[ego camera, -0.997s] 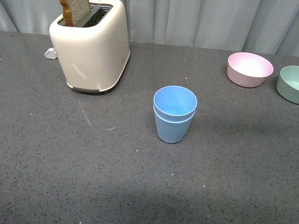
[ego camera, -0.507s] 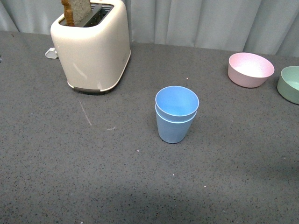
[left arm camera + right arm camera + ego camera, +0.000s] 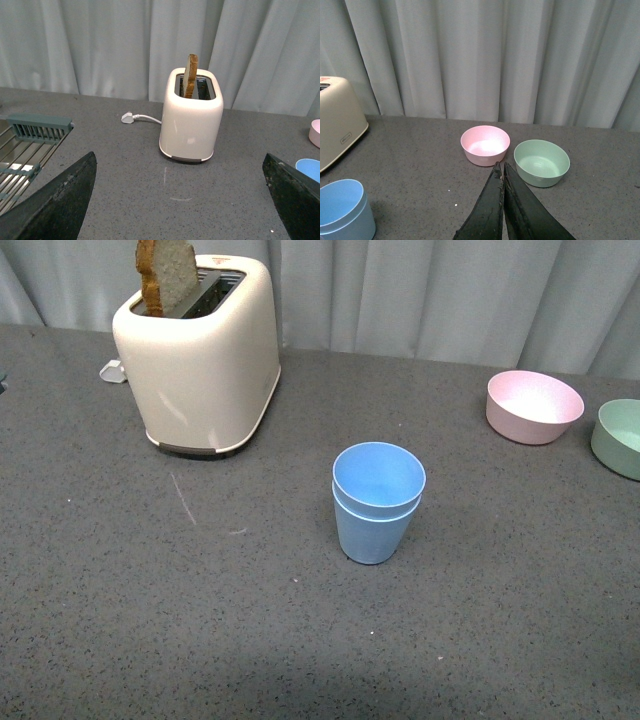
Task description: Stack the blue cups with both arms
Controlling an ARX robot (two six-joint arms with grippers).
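— Looking at the blue cups (image 3: 377, 502) first: we see one nested inside the other, standing upright as a single stack near the middle of the counter (image 3: 120, 620), with the inner cup's rim riding just above the outer one's.

— Agreed. Is anything touching them?

— Nothing we can see; neither arm appears in the front view, and the stack stands alone.

— And our pincers?

— From the left wrist view, the left pincer (image 3: 180, 200) is spread wide, its two dark fingers (image 3: 55, 200) at opposite edges of the picture with bare counter between them. From the right wrist view, the right pincer (image 3: 502, 172) is pressed together, tips meeting, with nothing between them.

— What lies around the stack?

— Behind it and to the left, a cream toaster (image 3: 200, 355) with a slice of toast (image 3: 165, 275) sticking up from one slot. Well apart on the far right sit a pink bowl (image 3: 533, 405) and a green bowl (image 3: 620, 438), just beside each other. The left wrist view also shows a metal rack (image 3: 27, 145) off at the counter's edge, and a grey curtain (image 3: 450, 290) hangs behind everything.
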